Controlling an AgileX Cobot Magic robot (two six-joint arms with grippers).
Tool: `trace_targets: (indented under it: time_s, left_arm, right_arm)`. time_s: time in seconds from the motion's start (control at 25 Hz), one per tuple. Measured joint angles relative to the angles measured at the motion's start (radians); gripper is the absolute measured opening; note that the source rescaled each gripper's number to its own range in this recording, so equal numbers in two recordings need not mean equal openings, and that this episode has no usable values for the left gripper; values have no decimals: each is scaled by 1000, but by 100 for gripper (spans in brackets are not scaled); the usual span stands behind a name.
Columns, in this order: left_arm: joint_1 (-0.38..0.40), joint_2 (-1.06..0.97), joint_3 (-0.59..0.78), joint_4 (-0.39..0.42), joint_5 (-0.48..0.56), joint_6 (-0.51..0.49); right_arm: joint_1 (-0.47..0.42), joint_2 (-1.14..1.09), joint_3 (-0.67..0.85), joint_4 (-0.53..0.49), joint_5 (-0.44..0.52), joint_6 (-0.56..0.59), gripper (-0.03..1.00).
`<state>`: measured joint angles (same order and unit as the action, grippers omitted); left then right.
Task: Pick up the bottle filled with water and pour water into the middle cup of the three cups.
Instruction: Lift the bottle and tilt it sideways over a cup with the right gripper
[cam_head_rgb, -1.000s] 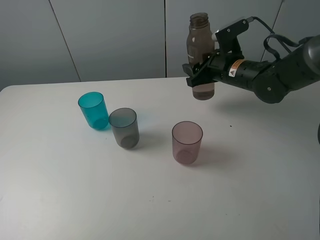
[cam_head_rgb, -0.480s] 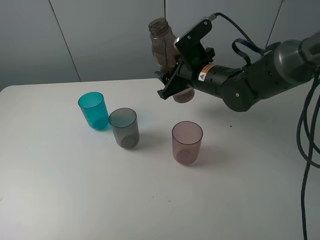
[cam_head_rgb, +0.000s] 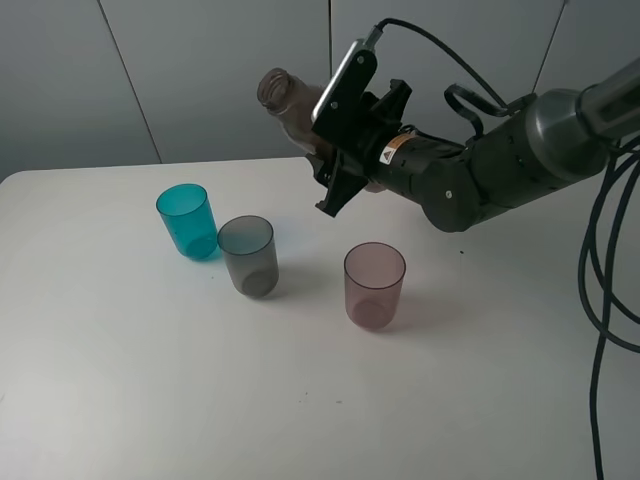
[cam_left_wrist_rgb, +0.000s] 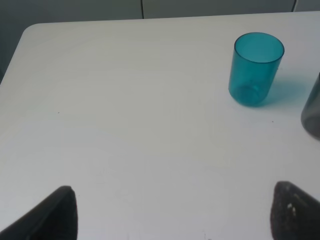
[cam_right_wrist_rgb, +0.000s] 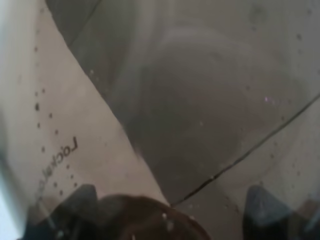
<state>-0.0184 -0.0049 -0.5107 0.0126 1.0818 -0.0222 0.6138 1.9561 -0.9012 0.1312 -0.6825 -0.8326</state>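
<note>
Your right claw (cam_head_rgb: 333, 170) is clamped on the lower body of the bottle (cam_head_rgb: 292, 105), which hangs in the air over the back of the bench (cam_head_rgb: 120, 380). The bottle's long axis is tilted: the open neck points up and towards the left arm's side, and the mouth sits higher than the base, so judge the pour as not yet begun. The middle cup (cam_head_rgb: 249, 255) stands upright on the bench, below the mouth and nearer the camera, between the teal cup (cam_head_rgb: 187, 220) and the pinkish cup (cam_head_rgb: 375, 284). The mouth is not over its rim. Bring the neck forward and down over the grey rim before tipping further; the teal cup stands just beside it and could catch a stray stream. The left claw (cam_left_wrist_rgb: 175, 220) holds nothing, its jaws spread wide, low over the bench near the teal cup.
</note>
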Motion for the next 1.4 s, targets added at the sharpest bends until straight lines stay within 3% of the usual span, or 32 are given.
trace_targets:
  time_s: [0.16,0.32,0.8,1.4]
  left_arm:
    - [0,0,0,0,0,0]
    - [0,0,0,0,0,2]
    - [0,0,0,0,0,2]
    - [0,0,0,0,0,2]
  right_arm:
    - [2,0,0,38,0,-164,0]
    - [2,0,0,90,0,-257,0]
    - [30,0,0,159,0,-438,0]
    - [84,21,0,224,-2,-542,0]
